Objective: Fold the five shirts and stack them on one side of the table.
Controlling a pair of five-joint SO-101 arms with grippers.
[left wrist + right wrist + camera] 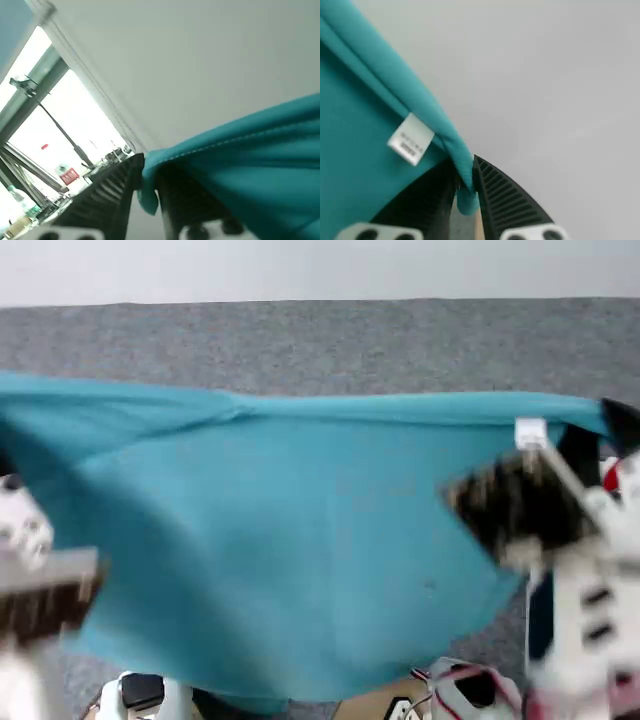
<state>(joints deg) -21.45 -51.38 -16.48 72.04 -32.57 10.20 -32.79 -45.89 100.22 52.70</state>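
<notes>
Across the middle of the high view, a large teal fabric shirt (300, 540) hung spread wide, its top edge drawn as a nearly straight line from the left edge of the frame to the upper right; its lower part sagged toward the bottom centre, and whether it touched the surface beneath could not be told; behind it, along the upper part of the frame, lay the grey felt-like tabletop (380, 340); a small white sewn-in label (530, 432) stood up from the shirt's top edge at the right, just beside the blurred white-and-black right arm (585, 570), while the blurred white-and-black left arm (40, 580) sat at the lower left edge; in the right wrist view the right gripper (467, 192) had its black ribbed jaws pressed together on the rolled edge of the shirt, the label near them on the cloth; in the left wrist view the left gripper (147, 187) likewise had its dark ribbed jaws closed on a bunched edge of the shirt, the cloth running off toward the lower right of that frame.
</notes>
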